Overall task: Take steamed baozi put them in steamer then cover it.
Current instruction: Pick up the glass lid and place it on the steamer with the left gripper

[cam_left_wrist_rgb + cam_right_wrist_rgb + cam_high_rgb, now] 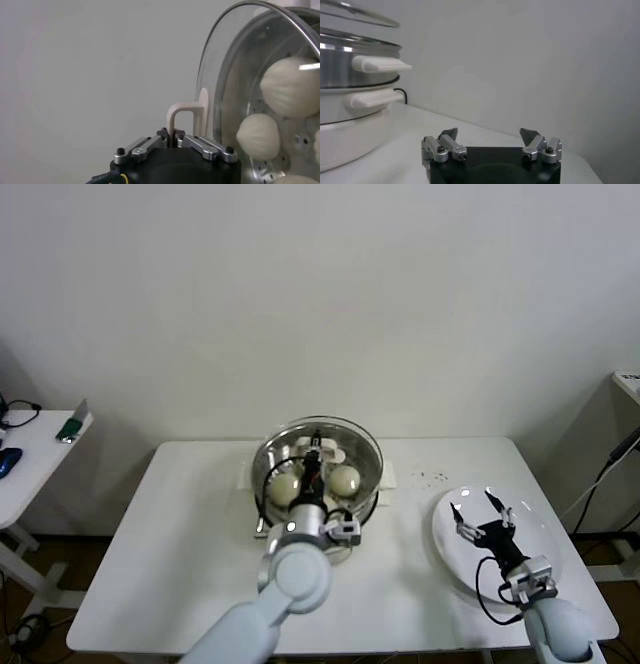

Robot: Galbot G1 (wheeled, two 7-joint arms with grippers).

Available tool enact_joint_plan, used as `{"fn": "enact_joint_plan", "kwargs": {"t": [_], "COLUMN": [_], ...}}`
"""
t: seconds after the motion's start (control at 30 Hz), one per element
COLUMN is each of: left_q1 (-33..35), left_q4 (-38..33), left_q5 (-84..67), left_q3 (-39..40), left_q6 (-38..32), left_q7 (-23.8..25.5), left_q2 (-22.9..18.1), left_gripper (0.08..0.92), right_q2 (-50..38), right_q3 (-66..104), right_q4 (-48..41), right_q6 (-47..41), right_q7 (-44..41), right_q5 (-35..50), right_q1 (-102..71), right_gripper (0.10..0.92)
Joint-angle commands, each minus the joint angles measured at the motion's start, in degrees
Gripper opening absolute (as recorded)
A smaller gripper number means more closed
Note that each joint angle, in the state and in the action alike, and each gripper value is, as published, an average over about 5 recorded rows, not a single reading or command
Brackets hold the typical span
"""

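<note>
The left gripper [173, 136] is clamped on the cream loop handle [184, 113] of a clear glass lid [318, 446] over the shiny steel steamer [350, 70]; only its wrist view shows that pinch, and round cream-white baozi [291, 86] behind the glass. The right gripper [485, 510] hovers spread wide over a flat white plate [540, 534].

We see a white table [200, 544] carrying everything. The steamer [318, 506] sits directly on it, toward the back edge and about mid-width, steel basket on a cream base, with a glass lid [365, 442] held just above. In the right wrist view the base rests flat on the tabletop, cord trailing behind it. A white plate [545, 524] lies flat on the table near the front right corner, well apart from the steamer. Between steamer and plate, near the back edge, we see a scatter of small dark specks [432, 476] on the surface; we can't tell what they are.
</note>
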Motion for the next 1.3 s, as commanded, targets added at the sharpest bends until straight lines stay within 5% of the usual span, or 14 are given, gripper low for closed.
{"fn": "enact_joint_plan", "kwargs": {"t": [0.03,1.3], "left_q1": [-1.2,-0.65], "left_q4": [4.69,6.08], "left_q5": [1.56,-1.43], "left_q3": [0.55,-0.43], "left_q6": [2.79,2.79], "left_q7": [1.51,-2.12], "left_q2": [-3.25,-2.02], "left_gripper": [0.145,0.145], "right_q2": [0.08,0.51], "right_q3": [0.24,0.7], "right_q4": [-0.09,-0.44], "right_q6": [0.13,0.75], "right_q7": [-0.07,-0.73], "right_q5": [-0.22,-1.13], "right_q1": [0.0,-0.07], "right_gripper": [0.823,0.823]}}
